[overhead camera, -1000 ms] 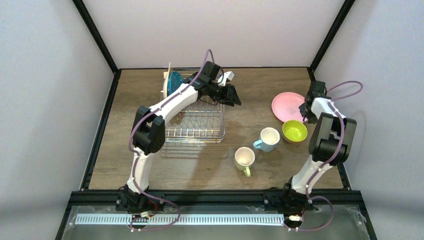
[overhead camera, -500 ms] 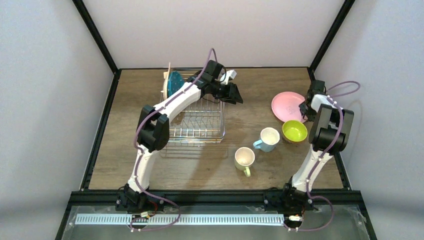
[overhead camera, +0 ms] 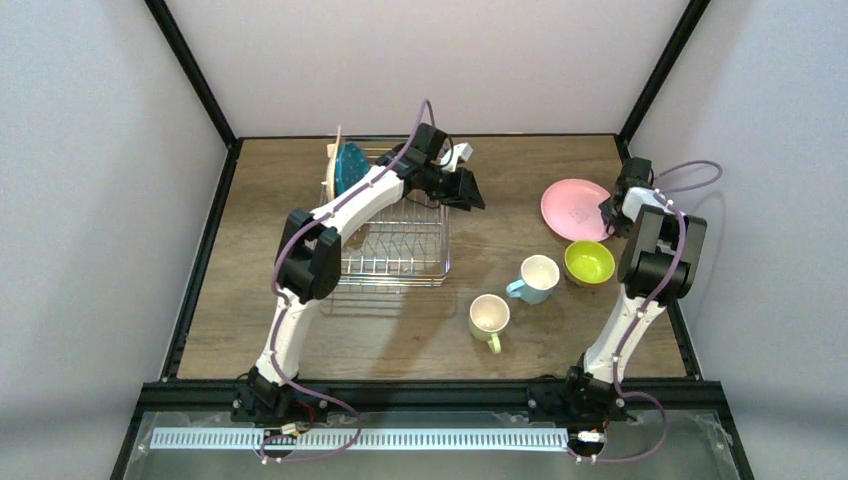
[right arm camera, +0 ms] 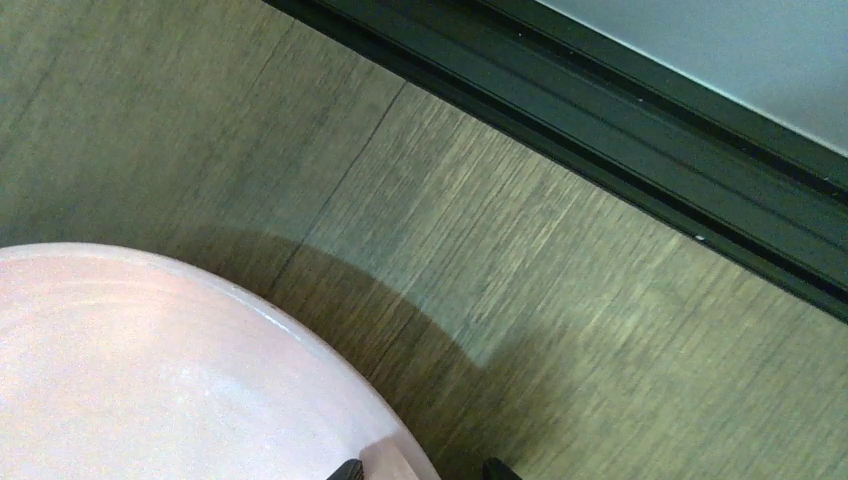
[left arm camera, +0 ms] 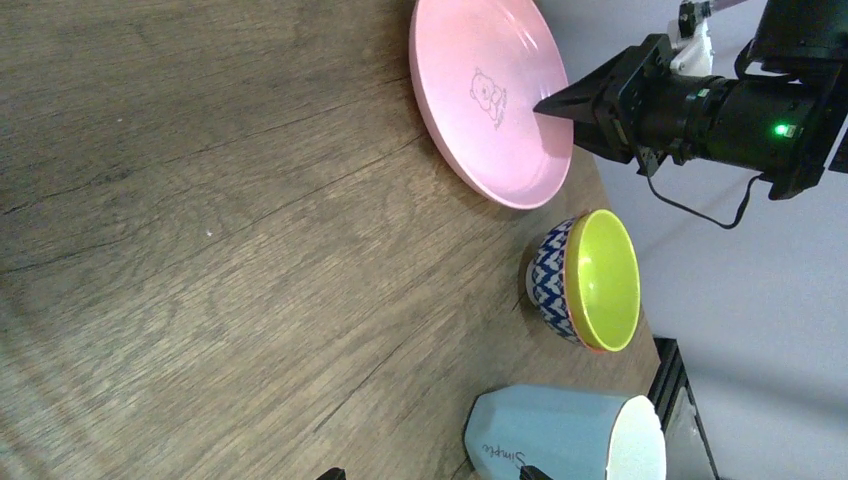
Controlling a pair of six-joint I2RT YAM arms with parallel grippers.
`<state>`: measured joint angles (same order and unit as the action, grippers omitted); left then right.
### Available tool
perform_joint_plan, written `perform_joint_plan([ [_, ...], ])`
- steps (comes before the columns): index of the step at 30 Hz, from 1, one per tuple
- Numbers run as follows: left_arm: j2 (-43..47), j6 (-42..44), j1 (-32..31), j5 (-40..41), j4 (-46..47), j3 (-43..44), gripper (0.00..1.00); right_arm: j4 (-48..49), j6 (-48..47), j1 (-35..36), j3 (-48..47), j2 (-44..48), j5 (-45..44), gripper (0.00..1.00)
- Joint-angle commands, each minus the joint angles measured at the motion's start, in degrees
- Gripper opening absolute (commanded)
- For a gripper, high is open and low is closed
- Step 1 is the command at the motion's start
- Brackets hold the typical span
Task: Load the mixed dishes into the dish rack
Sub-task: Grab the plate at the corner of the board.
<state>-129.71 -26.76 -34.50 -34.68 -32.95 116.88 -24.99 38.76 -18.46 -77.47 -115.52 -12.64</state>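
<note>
The pink plate lies flat at the far right of the table, and its rim sits between the fingertips of my right gripper. The jaws are still apart, with a gap on the outer side. The lime-inside bowl, light-blue mug and yellow-green mug stand in front of the plate. The teal plate and tan plate stand upright at the far left of the dish rack. My left gripper hovers open and empty beside the rack's far right corner.
The black frame rail runs close along the right side of the pink plate, just beyond my right gripper. In the left wrist view the pink plate, bowl and light-blue mug lie ahead across bare wood.
The right gripper's jaws have narrowed around the pink plate's rim, and the plate has shifted slightly toward the far left. The left arm has barely moved.
</note>
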Motion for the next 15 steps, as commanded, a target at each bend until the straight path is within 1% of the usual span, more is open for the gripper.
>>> perform_joint_plan([
  [1, -1.16, 1.06, -0.05, 0.87, -1.29, 1.07, 1.0, 0.57, 1.21, -0.22, 2.23, -3.58, 2.16, 0.61],
  [3, -1.16, 1.09, -0.04, 1.09, -1.41, 0.98, 1.0, 1.1, 1.51, -0.18, 3.06, -3.55, 2.97, 0.5],
  [5, -1.07, 1.04, -0.06, 1.27, -1.57, 0.98, 1.0, 1.33, 1.58, -0.13, 3.52, -3.57, 3.44, 0.33],
  [7, -1.02, 0.87, -0.04, 1.43, -1.5, 0.98, 1.0, 1.33, 1.56, -0.17, 3.91, -3.52, 3.7, 0.22],
  [8, -0.93, 0.86, -0.04, 1.49, -1.57, 0.98, 1.0, 1.29, 1.55, -0.14, 4.08, -3.44, 3.71, 0.18],
  [12, -0.85, 0.67, -0.04, 1.8, -1.63, 0.78, 1.0, 1.43, 1.27, -0.16, 4.74, -2.76, 3.93, 0.12],
  [15, -0.72, 0.22, -0.04, 2.04, -1.51, 0.81, 1.0, 1.59, 1.07, -0.18, 5.12, -2.07, 4.64, 0.02],
])
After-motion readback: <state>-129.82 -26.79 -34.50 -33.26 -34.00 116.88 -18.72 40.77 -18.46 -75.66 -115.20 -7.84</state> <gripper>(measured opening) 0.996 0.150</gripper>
